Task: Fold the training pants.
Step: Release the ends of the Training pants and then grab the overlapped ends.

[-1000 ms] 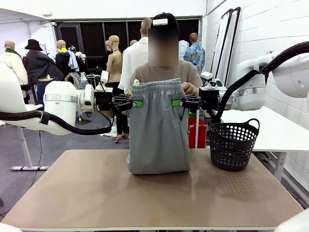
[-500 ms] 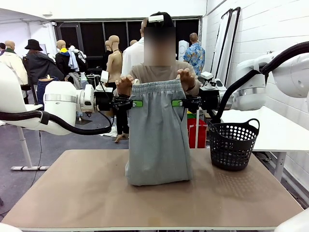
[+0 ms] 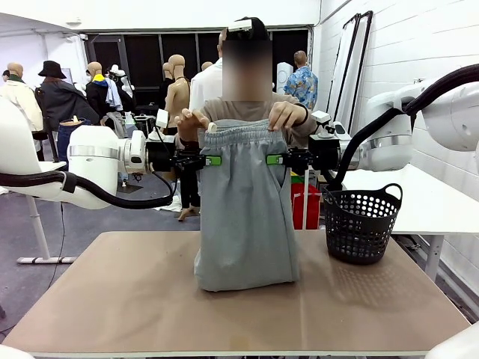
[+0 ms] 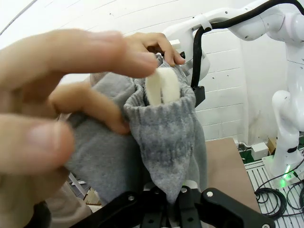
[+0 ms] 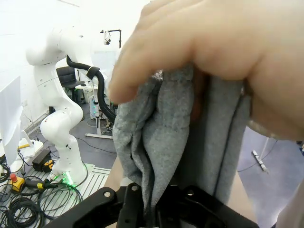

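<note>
The light grey training pants (image 3: 245, 209) hang upright over the table, waistband on top, their lower end resting bunched on the tabletop. My left gripper (image 3: 210, 160) is shut on the left edge just below the waistband, and my right gripper (image 3: 276, 159) is shut on the right edge. The person's hands (image 3: 193, 120) hold the waistband corners from above. In the left wrist view the grey cloth (image 4: 164, 137) rises from my shut fingers, with a hand (image 4: 57, 95) close in front. In the right wrist view the cloth (image 5: 161, 137) is pinched under a hand (image 5: 213, 42).
A black mesh basket (image 3: 361, 222) stands at the table's right rear. The brown tabletop (image 3: 135, 299) stretches bare in front of the pants. A white side table (image 3: 434, 202) stands at the right.
The person's hands are still at the waistband corners. The pants' lower end shifted slightly on the table. Both grippers stayed where they were, shut on the cloth.
</note>
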You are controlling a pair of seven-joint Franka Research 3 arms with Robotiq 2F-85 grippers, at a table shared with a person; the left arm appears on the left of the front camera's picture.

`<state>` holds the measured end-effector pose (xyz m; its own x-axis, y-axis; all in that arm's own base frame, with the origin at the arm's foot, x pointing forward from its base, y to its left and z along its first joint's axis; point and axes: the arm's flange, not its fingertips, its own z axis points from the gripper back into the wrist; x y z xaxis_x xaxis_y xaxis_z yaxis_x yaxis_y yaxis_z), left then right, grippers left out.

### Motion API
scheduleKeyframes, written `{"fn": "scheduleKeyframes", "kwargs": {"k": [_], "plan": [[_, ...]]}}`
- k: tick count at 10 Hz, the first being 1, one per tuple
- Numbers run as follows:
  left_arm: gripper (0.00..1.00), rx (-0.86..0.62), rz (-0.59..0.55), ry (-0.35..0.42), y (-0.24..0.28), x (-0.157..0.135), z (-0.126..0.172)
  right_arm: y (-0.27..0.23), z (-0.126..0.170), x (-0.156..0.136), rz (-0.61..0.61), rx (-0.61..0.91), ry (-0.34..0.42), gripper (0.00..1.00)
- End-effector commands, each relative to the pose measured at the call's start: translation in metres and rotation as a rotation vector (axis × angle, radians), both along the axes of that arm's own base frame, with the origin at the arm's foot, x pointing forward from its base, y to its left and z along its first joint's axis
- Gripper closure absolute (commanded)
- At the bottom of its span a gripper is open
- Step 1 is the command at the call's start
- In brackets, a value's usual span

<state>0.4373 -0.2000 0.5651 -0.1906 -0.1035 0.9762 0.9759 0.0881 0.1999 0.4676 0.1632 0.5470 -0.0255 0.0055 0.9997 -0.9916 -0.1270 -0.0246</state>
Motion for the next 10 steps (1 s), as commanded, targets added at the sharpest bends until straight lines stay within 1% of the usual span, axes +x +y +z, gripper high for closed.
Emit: {"fn": "scheduleKeyframes", "kwargs": {"k": [1, 10], "plan": [[1.00, -0.005, -0.004, -0.006, 0.0002, -0.0020, 0.0017, 0.0004, 0.0011, -0.0007, 0.003, 0.001, -0.005, 1.00], [1.00, -0.005, -0.004, -0.006, 0.0002, -0.0020, 0.0017, 0.0004, 0.0011, -0.0007, 0.003, 0.001, -0.005, 1.00]]}}
